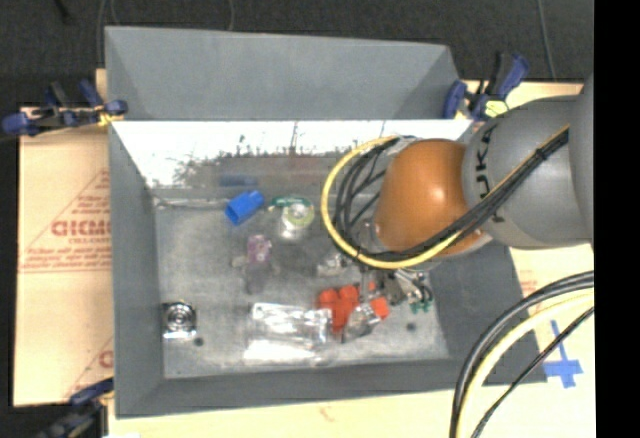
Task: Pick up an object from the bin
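Jaws sit low in the right half of the bin [135,256], tucked beneath the arm's orange cover [425,196]. I cannot tell how far apart they stand, or whether anything is caught between them. The gripper [388,294] is down close to the bin floor, and a small red block [338,303] lies just beside it on the left, near enough that the two may be touching. That block is the likeliest target, being the nearest thing to the tool.

A crumpled clear plastic packet [288,323] lies against the red block's left side, stretching along the front of the floor. Further out, a small purple piece [258,251] rests near the middle. Behind it are a pale round thing with a touch of green [294,217] and a blue block [243,207], both close to the back wall. A shiny metal ring-shaped part [180,320] sits alone in the front left corner, well apart from everything else.

By my judgement the grasp itself is the step in hand: the tool is at picking height, but nothing is lifted clear. The next move calls for a firm close on the red block alone, then a straight rise. The packet could snag and drag along, or nudge the block out of the grip.
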`<state>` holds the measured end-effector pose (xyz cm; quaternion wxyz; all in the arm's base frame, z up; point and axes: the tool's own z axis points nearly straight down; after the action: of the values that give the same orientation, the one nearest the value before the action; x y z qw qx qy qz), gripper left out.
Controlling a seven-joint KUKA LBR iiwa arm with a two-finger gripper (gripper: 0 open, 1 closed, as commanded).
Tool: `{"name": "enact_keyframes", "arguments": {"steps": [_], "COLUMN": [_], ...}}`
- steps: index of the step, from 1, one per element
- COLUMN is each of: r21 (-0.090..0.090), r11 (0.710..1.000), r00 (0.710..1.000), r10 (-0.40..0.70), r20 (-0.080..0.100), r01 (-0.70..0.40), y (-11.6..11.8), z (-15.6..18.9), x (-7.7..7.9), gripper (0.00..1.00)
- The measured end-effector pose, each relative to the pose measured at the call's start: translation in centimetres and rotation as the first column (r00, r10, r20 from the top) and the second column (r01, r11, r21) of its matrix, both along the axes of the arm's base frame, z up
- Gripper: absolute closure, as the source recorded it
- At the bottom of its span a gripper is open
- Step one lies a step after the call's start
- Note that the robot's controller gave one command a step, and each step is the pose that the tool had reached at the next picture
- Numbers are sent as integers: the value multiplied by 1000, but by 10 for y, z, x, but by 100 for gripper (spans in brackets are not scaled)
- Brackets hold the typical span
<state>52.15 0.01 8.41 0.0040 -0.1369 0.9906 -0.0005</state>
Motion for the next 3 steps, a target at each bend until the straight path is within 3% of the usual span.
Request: {"name": "enact_keyframes", "arguments": {"steps": [2, 3], "r21": [1, 2], "r11": [998, 959], "r00": [998, 959], "r10": [-58, -284], "r20": [-7, -5], "r01": [58, 284], "y": [-22, -16], "z": [20, -8], "x": [-9, -4], "gripper": [0, 0]}}
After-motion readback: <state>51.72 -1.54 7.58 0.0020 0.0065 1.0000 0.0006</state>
